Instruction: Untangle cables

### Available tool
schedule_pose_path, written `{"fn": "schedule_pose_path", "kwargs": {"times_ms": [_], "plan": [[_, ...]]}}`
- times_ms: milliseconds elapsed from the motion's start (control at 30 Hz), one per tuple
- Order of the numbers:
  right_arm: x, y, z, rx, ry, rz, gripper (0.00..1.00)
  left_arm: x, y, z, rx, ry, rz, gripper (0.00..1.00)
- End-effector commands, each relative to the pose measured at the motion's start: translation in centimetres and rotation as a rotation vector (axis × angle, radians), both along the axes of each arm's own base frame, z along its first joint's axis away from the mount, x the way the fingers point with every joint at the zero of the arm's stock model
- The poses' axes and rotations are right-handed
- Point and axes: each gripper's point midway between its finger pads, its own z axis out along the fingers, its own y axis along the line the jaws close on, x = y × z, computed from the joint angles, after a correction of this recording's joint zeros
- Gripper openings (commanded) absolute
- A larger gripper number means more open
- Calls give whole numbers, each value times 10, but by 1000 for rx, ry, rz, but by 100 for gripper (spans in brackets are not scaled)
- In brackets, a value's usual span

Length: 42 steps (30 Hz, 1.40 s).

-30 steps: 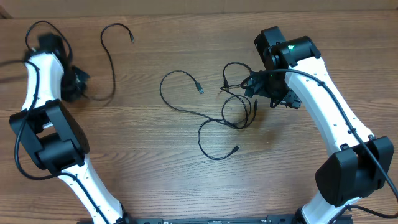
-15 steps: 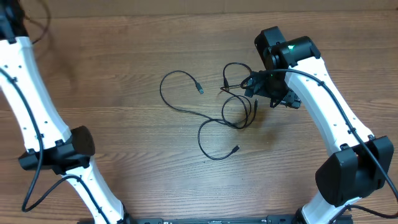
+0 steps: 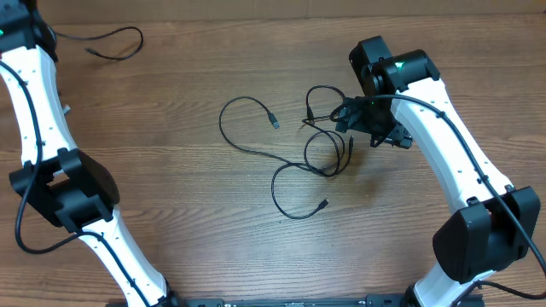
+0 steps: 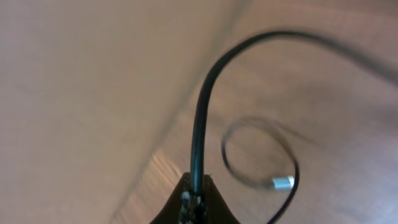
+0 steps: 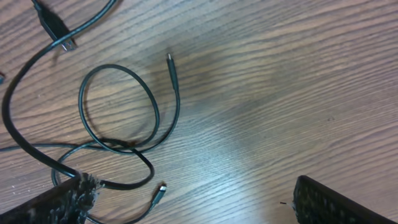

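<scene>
Cables (image 3: 328, 173) lie tangled on table (image 3: 196, 222) beside right arm (image 3: 435, 136)

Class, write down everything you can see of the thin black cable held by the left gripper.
The thin black cable, smooth and rubbery-looking, is pinched in the shut left gripper. It arcs away, then curls back, blurred, to a small silver plug. Overhead it shows at the wooden table's far left corner.

- Table (image 3: 171, 213) — brown wood, matte, with the grain running side to side across the overhead view.
- Paler band (image 3: 256, 7) — lies along the table's far edge; too thin to identify.
- Plain tan surface (image 4: 74, 74) — blurred, and meets the wood along a slanted line in the left wrist view.
</scene>
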Motion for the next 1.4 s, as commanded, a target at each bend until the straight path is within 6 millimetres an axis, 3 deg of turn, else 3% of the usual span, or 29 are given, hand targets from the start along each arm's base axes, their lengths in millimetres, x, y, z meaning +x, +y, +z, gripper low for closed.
{"fn": "schedule_pose_path", "kwargs": {"times_ms": [0, 133, 167, 267, 433, 600, 733, 767, 800, 867, 1000, 1233, 1367], "plan": [[7, 1, 16, 14, -65, -1, 100, 2, -13, -23, -70, 3, -25, 4], [9, 1, 16, 16, -73, -1, 100, 35, -67, -58, -345, -71, -243, 4], [9, 1, 16, 17, -73, -1, 100, 46, -88, -62, -427, -106, -320, 4], [9, 1, 16, 16, -73, -1, 100, 62, -122, -66, -559, -179, -382, 4], [9, 1, 16, 16, -73, -1, 100, 76, -151, -73, -569, -198, -398, 4], [9, 1, 16, 17, -73, -1, 100, 85, -174, -71, -448, -99, -605, 4], [9, 1, 16, 16, -73, -1, 100, 81, -167, -78, -368, -32, -590, 4], [9, 1, 16, 16, -73, -1, 100, 76, -166, -87, -397, -28, -556, 11], [9, 1, 16, 16, -73, -1, 100, 73, -164, -90, -417, -32, -527, 49], [9, 1, 16, 16, -73, -1, 100, 69, -160, -94, -444, -44, -481, 89], [9, 1, 16, 16, -73, -1, 100, 59, -140, -91, -493, -92, -362, 98], [9, 1, 16, 16, -73, -1, 100, 27, -78, -53, -606, -303, -13, 100], [9, 1, 16, 16, -73, -1, 100, -6, -47, -63, -649, -295, 139, 100]]}}
